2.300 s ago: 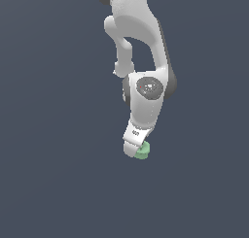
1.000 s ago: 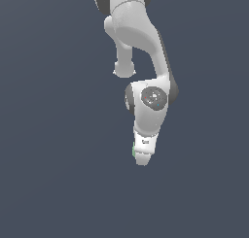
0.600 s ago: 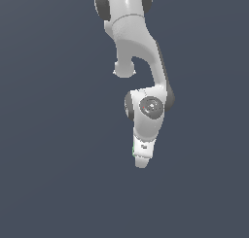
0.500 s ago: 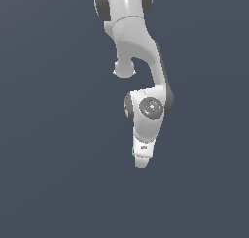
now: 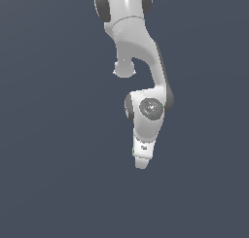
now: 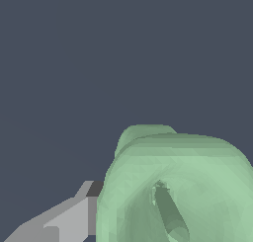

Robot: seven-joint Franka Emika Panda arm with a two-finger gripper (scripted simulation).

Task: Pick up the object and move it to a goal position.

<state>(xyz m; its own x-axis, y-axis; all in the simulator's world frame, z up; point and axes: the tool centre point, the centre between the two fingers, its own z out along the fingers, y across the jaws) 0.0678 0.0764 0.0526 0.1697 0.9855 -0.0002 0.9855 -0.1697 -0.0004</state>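
Filling the lower right of the wrist view, the pale-green object sits against one grey finger; whether the fingers clench it I cannot tell. It looks light, rigid and smooth, best pinched across its narrower waist above the rim.

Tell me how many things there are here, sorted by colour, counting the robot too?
White and grey: 1, the robot arm with its tool.
Pale green: 1, the small spool-like object, almost hidden behind the tool in the exterior view.
Total: 2.
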